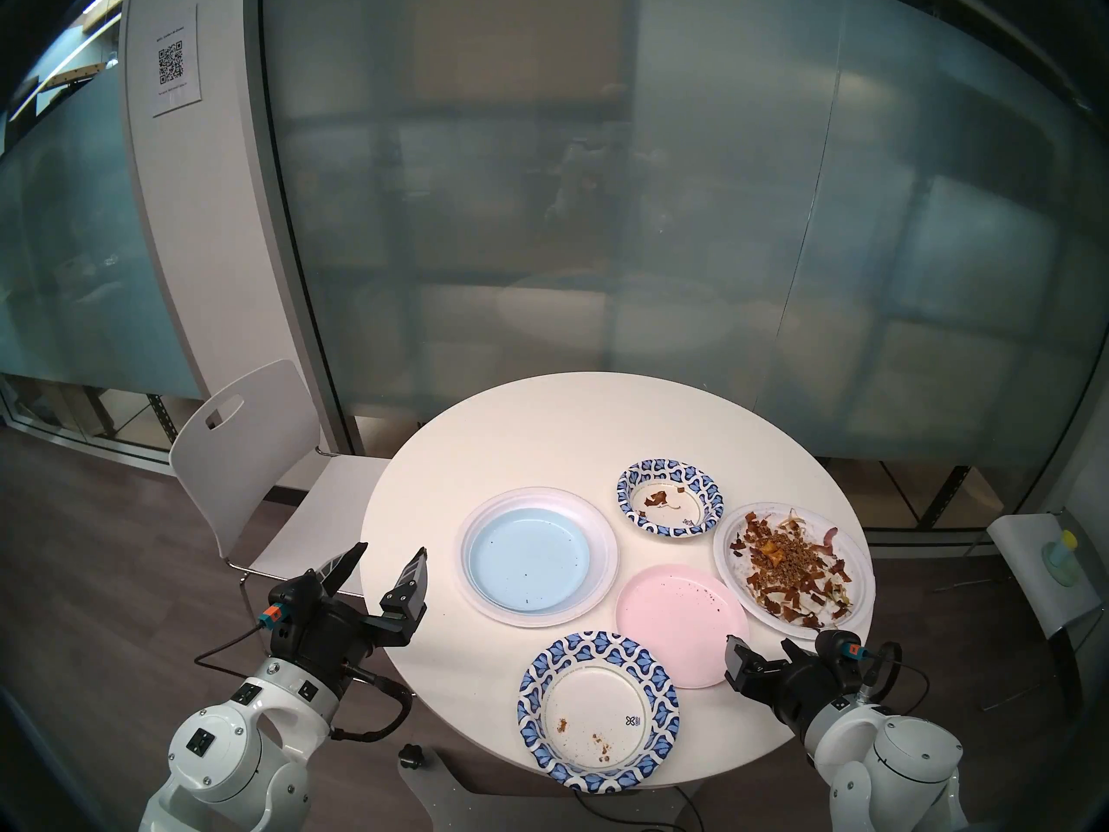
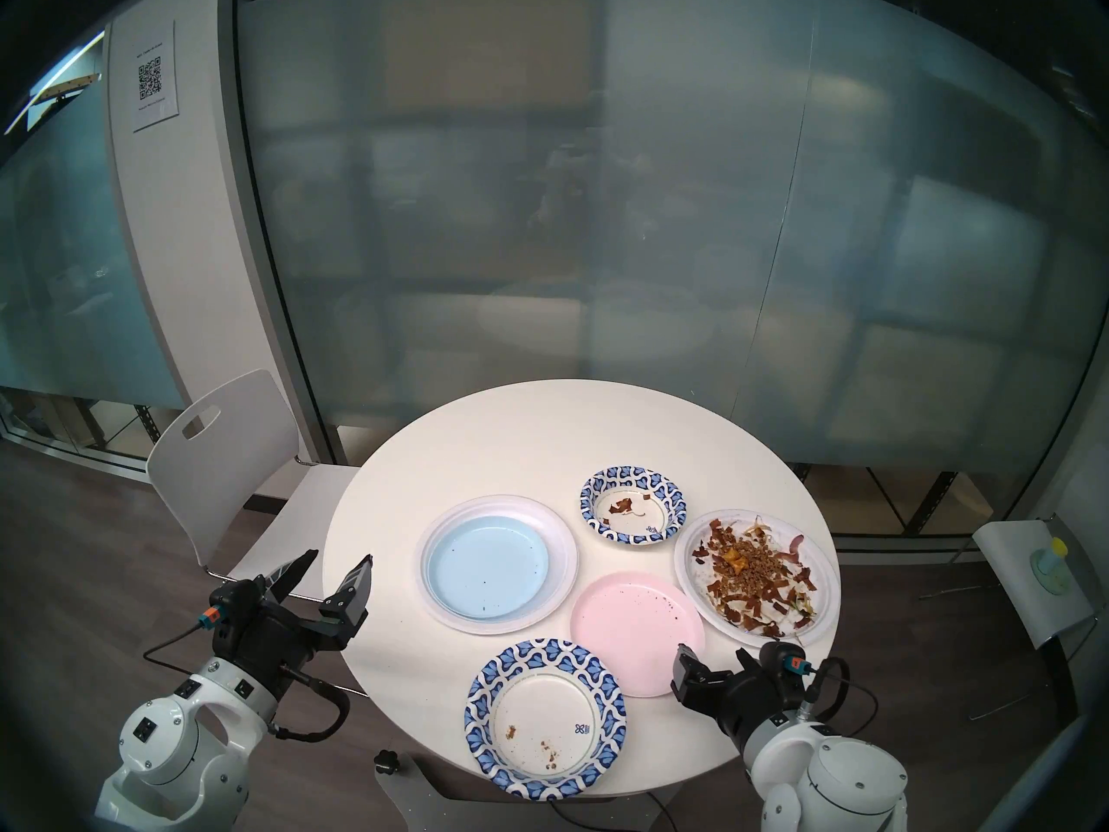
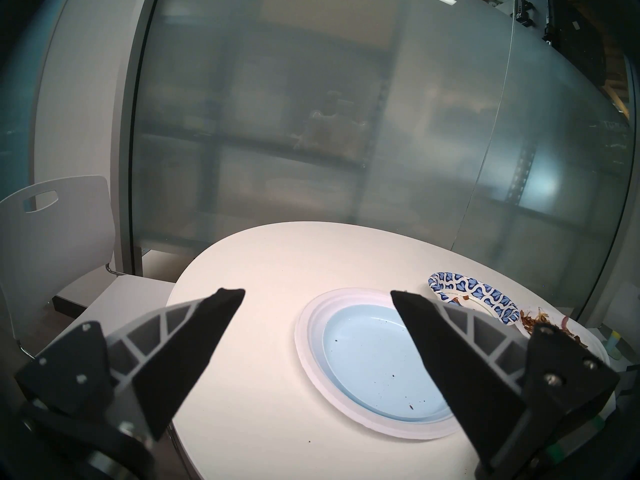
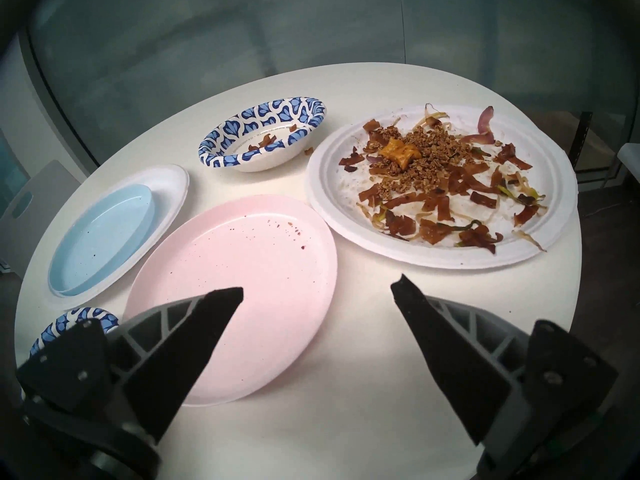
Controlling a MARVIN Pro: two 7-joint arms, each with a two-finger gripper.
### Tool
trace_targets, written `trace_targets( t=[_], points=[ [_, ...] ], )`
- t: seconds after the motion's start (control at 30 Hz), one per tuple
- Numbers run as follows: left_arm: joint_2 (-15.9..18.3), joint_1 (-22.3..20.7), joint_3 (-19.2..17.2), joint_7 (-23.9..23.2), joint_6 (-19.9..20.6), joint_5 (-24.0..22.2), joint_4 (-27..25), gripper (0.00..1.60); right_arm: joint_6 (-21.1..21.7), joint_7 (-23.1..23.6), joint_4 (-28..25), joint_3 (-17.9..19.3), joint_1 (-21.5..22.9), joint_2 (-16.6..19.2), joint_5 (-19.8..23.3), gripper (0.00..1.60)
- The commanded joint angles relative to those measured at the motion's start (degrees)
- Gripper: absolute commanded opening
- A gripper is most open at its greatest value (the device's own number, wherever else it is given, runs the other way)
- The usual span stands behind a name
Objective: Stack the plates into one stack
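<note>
QR-code sheet (image 1: 174, 62) on pillar; text unreadable

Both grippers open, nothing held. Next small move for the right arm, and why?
Probably ease the right gripper left and down to the near right rim of the pink plate. It is open and empty, and that plate lies ahead and to the left, nearly clean. The blue plate already sits in a white plate, a likely stack base.
</note>
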Motion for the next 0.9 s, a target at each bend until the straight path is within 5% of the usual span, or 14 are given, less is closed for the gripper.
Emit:
trace_targets(
  t=[0.0,0.87],
  points=[
    [-0.09,-0.14,-0.01,-0.01,-0.13,-0.04,-1.22,1.60,0.18,0.12,0.36,0.18,0.94,-0.05,0.43,1.60],
    [-0.74,-0.22,-0.22,-0.57,0.07,0.33,-1.20,1.60,1.75,-3.55,4.98,-4.75,5.51,2.57,-6.53,1.60]
  ],
)
